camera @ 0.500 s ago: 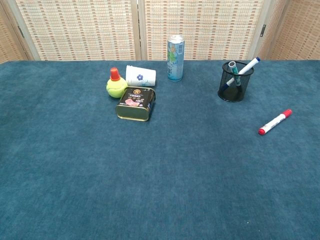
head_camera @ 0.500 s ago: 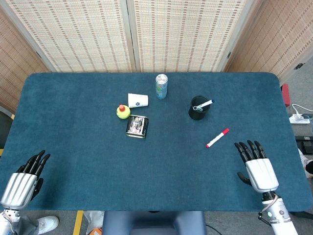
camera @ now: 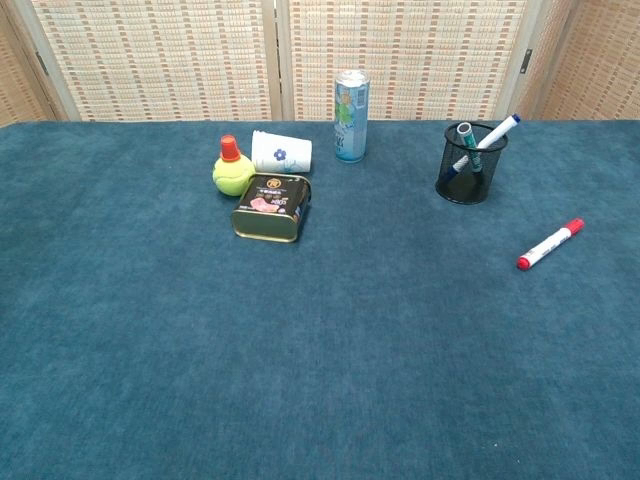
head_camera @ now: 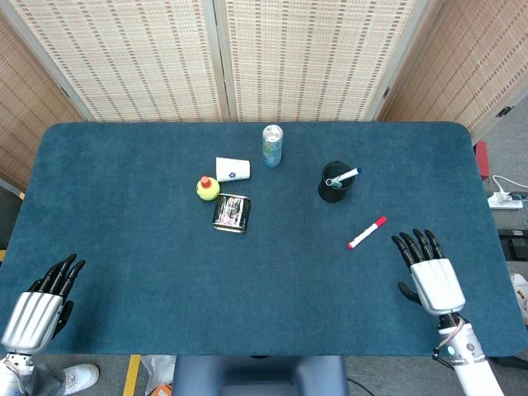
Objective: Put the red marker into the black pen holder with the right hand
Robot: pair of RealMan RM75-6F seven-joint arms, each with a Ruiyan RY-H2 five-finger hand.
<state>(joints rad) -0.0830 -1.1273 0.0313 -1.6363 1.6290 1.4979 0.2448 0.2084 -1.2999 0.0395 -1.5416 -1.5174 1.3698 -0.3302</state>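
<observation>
Moving palm down above the table near the front right corner of the blue surface [head_camera: 272,272], right robot hand [head_camera: 431,276] with dark fingers [head_camera: 416,245] spread and straight, holding nothing. Just ahead and inboard of those fingertips, apart from them, red marker [head_camera: 367,233] lying flat on the cloth, long axis on a diagonal, red cap end pointing up and to the right toward the far right edge, other end tipped red too and pointing down-left toward the robot. Further back, near but clear of the marker, black pen holder [head_camera: 333,183] standing upright with other pens in it, one with a blue cap [head_camera: 348,174] leaning out to the right. Off at the opposite front corner, left robot hand [head_camera: 41,301] likewise flat, fingers extended and slightly apart, empty. Toward the middle rear, upright drink can [head_camera: 272,145], white paper cup [head_camera: 233,169] on its side, small yellow bottle with red cap [head_camera: 207,187] and a dark tin [head_camera: 230,212] lying just in front of them. Seen only from the head view: both hands. Seen better from the chest view: same marker [camera: 549,244] on the same slant, mesh wall of the holder [camera: 471,165], and two pens inside, though neither hand.
</observation>
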